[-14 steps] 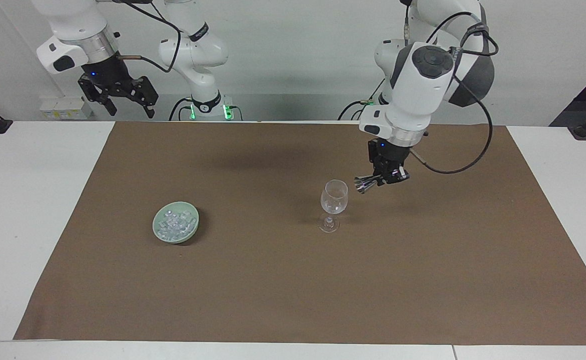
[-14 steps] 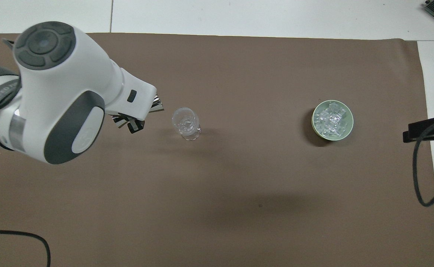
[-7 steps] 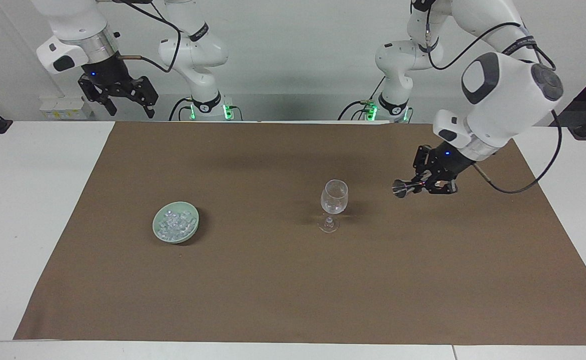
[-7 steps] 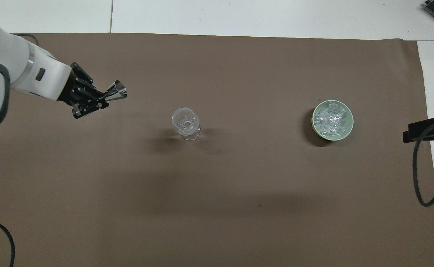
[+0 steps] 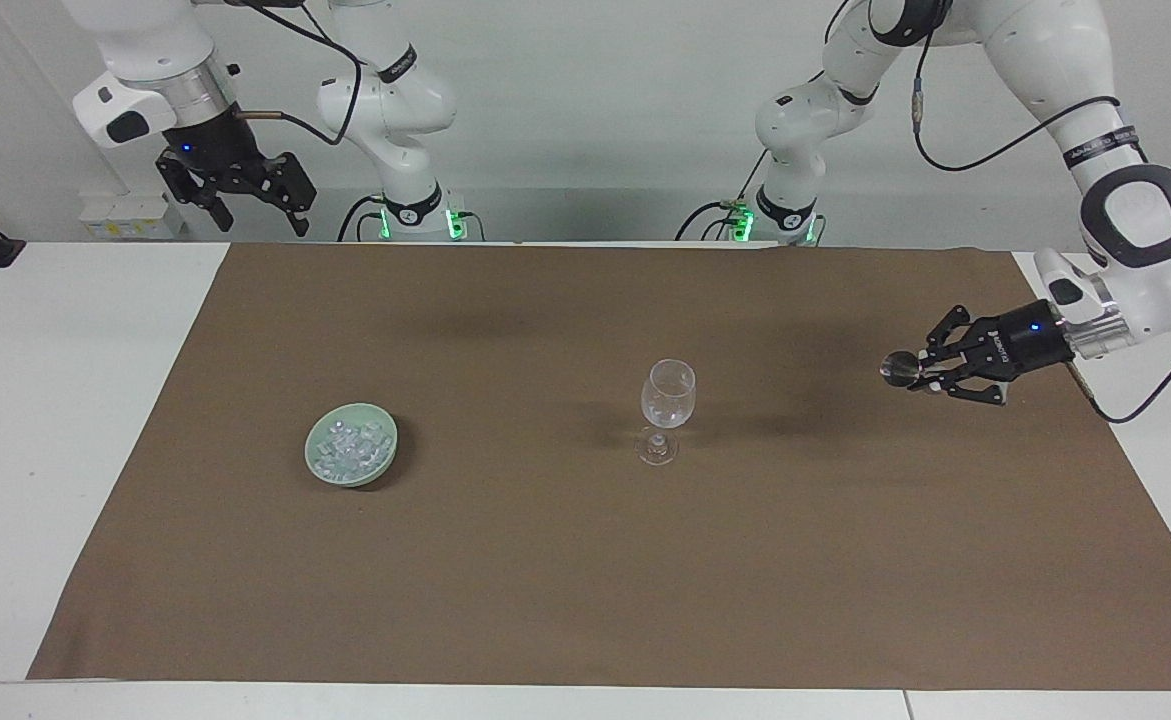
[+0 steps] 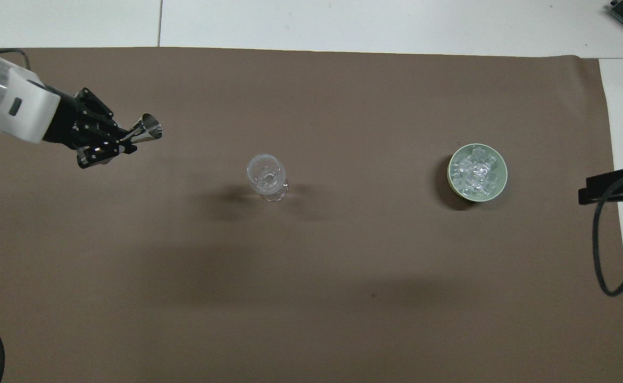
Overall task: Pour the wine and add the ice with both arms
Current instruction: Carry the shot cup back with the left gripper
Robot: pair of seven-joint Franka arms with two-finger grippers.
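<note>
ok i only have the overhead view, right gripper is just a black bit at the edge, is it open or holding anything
Observer: The right gripper is open and empty. That arm waits, raised high at its own end of the table.
Operator: and the left one, is that metal cup down on the mat
Observer: No. The left gripper is shut on the metal jigger and holds it sideways in the air, clear of the mat.
Operator: glass standing ok
Observer: Yes, the wine glass stands upright on its foot, apart from both grippers.
</note>
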